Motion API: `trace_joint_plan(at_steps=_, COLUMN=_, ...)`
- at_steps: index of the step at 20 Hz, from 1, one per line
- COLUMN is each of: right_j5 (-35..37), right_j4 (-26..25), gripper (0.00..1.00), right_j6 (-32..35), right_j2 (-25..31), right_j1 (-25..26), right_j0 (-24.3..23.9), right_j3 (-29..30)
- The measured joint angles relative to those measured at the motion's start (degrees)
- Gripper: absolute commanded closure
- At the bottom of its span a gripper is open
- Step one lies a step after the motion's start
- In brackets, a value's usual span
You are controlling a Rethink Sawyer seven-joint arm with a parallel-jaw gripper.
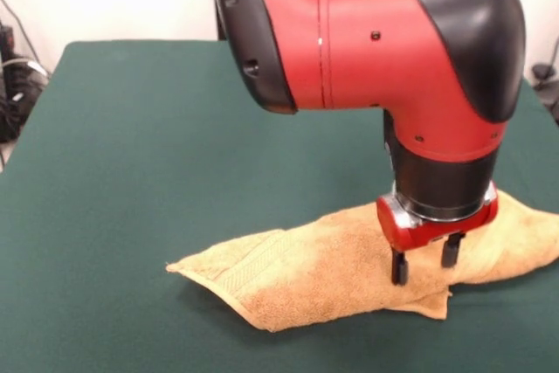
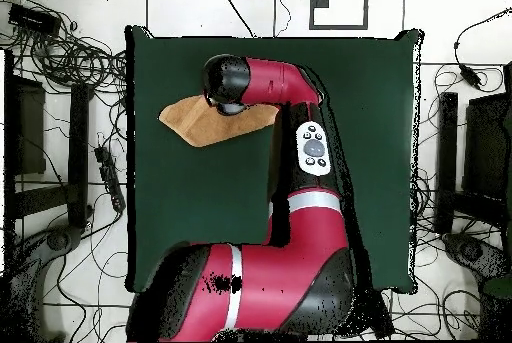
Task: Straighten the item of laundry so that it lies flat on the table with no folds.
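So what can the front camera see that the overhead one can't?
Only the front view shows the end effector, its two fingers apart, just above or touching the towel. It also shows the towel's woven band and the doubled-over layers along its near edge. Only the overhead view shows the whole table, the arm's big base, and the cables on the floor around it; there the arm's head covers the end effector and part of the towel. Both show the red arm reaching over the tan towel on the green table.
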Motion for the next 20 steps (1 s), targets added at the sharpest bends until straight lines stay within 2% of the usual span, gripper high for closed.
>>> trace_joint_plan(at_steps=13, right_j5=-3.79, right_j4=0.0, gripper=0.0, right_j6=0.0, right_j2=-4.76, right_j1=-1.21, right_j0=0.41, right_j3=-0.25)
trace_joint_plan(at_steps=20, right_j5=-7.18, right_j4=0.58, gripper=0.0, right_j6=0.0, right_j2=-5.03, right_j1=-2.66, right_j0=0.42, right_j3=-0.26)
